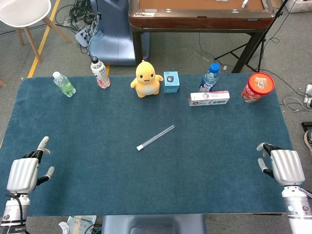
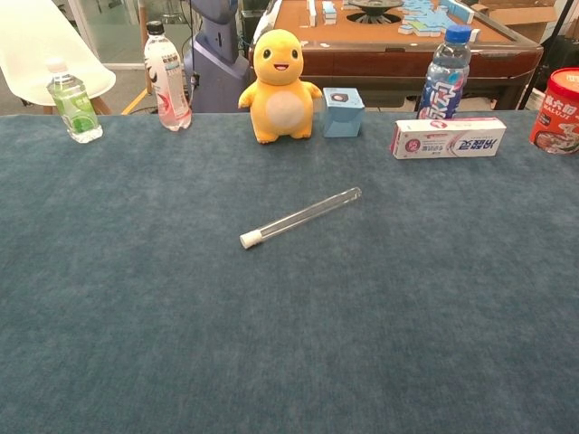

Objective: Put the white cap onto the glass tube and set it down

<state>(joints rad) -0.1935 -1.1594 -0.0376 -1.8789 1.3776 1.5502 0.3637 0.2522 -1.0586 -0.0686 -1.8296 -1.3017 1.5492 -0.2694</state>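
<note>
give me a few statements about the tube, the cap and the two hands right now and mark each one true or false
1. The glass tube lies flat on the table. True.
2. The white cap sits on the tube's end. True.
3. The right hand grips the tube. False: it is by the table's right edge, apart from the tube and holding nothing.
4. The left hand rests on the cap. False: it is at the near left corner, far from the cap.
5. The tube stands against the yellow plush toy. False: it lies apart from the toy, nearer the robot.
</note>
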